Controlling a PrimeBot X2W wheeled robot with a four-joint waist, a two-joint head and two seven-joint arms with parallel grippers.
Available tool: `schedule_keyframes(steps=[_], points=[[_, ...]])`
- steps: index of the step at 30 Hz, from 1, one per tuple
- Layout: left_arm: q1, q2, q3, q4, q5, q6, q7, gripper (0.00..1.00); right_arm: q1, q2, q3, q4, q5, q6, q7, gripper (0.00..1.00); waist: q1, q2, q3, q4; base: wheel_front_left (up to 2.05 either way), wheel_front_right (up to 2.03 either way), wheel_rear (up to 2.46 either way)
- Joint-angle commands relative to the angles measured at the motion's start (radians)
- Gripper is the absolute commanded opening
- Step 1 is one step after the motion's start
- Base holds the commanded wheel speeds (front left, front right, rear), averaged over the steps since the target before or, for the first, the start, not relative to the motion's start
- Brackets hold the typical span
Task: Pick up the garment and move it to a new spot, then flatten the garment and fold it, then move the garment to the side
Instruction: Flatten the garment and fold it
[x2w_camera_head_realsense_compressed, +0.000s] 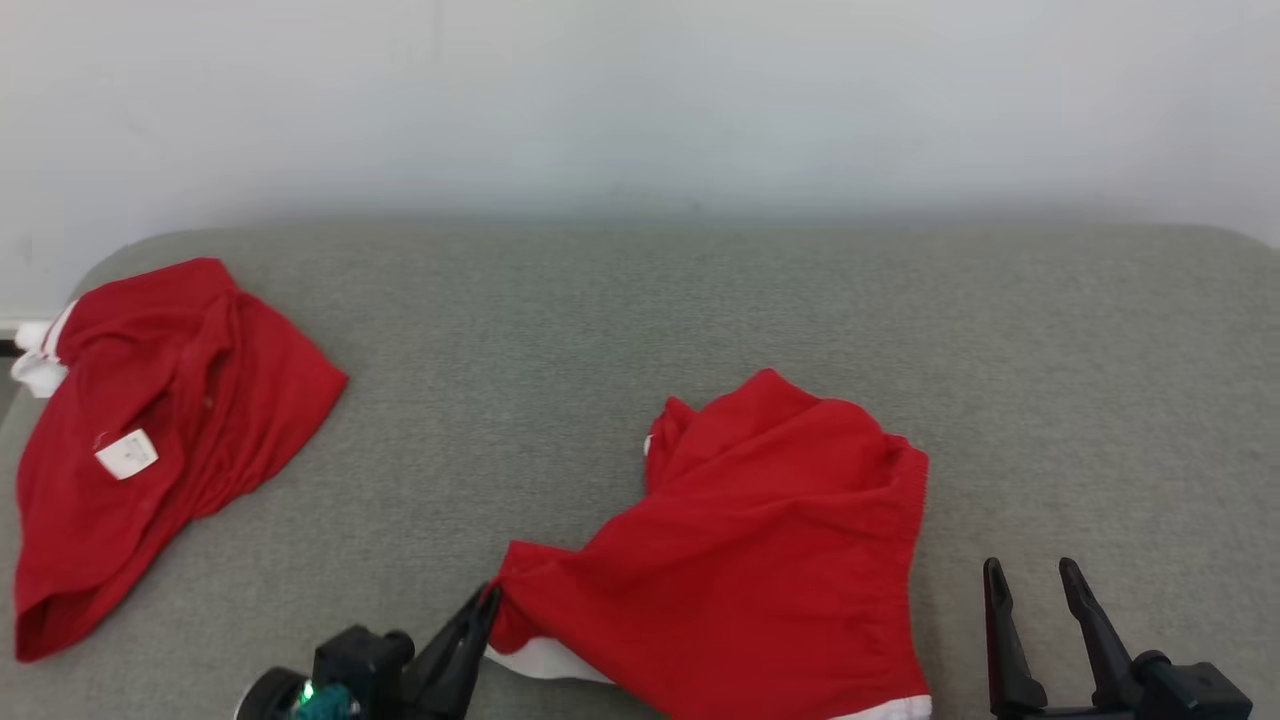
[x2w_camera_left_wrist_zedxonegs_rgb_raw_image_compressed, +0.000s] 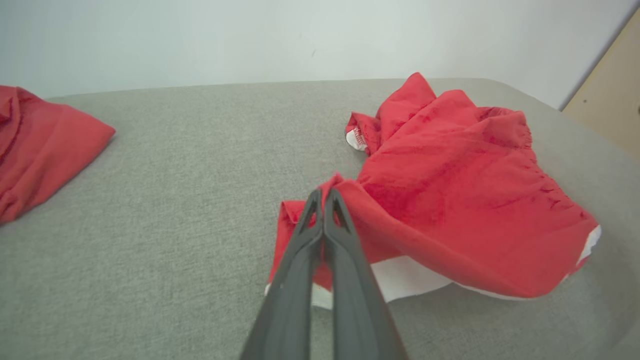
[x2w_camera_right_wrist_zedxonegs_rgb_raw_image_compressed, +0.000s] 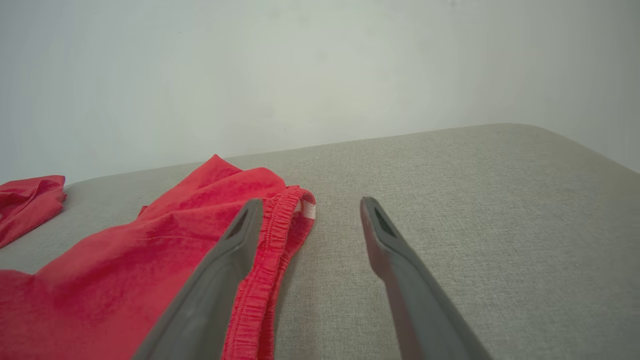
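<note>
The red garment (x2w_camera_head_realsense_compressed: 760, 540) is lying crumpled near the front middle of the grey padded surface (x2w_camera_head_realsense_compressed: 620, 320). Its long axis is running slantwise from the near left corner up toward the gathered elastic edge (x2w_camera_right_wrist_zedxonegs_rgb_raw_image_compressed: 280, 225) at the far right, with white trim (x2w_camera_head_realsense_compressed: 545, 660) showing along the near hem. I am pinching that near left corner with my left gripper (x2w_camera_head_realsense_compressed: 487, 600), fingers pressed together on the cloth. My right gripper (x2w_camera_head_realsense_compressed: 1029, 570) is standing just beside the garment's right edge, its fingers spread wide and gripping nothing. A second red garment (x2w_camera_head_realsense_compressed: 150, 430) with a white label (x2w_camera_head_realsense_compressed: 127, 453) is lying well apart at the far left.
</note>
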Motion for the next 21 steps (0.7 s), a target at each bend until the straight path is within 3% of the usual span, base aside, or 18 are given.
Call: schedule_keyframes(steps=[1, 12, 19, 20, 21], points=[[-0.031, -0.007, 0.005, 0.022, 0.011, -0.009, -0.003, 0.0, -0.007, -0.005, 0.002, 0.004, -0.006, -0.002, 0.0, 1.0, 0.0001, 0.0, 0.009, -0.044, 0.0, 0.0, 0.0], [-0.138, 0.001, 0.037, 0.204, 0.006, -0.062, -0.036, 0.0, -0.033, -0.001, 0.003, 0.02, -0.013, -0.002, -0.001, 1.0, 0.0001, 0.0, 0.06, -0.165, 0.0, 0.0, 0.0], [-0.182, -0.023, 0.053, 0.342, 0.014, -0.093, -0.063, 0.0, -0.04, 0.005, -0.004, 0.026, -0.016, -0.002, -0.001, 1.0, 0.0001, 0.0, 0.075, -0.189, 0.0, 0.0, 0.0], [-0.186, -0.03, 0.055, 0.357, 0.015, -0.097, -0.066, 0.02, -0.039, 0.006, -0.005, 0.027, -0.016, -0.002, 0.0, 1.0, 0.0001, 0.0, 0.073, -0.187, 0.0, 0.0, 0.0], [-0.188, -0.036, 0.055, 0.372, 0.019, -0.103, -0.069, 0.24, -0.038, 0.007, -0.005, 0.029, -0.017, -0.002, 0.0, 1.0, 0.0001, 0.0, 0.07, -0.184, 0.0, 0.0, 0.0]])
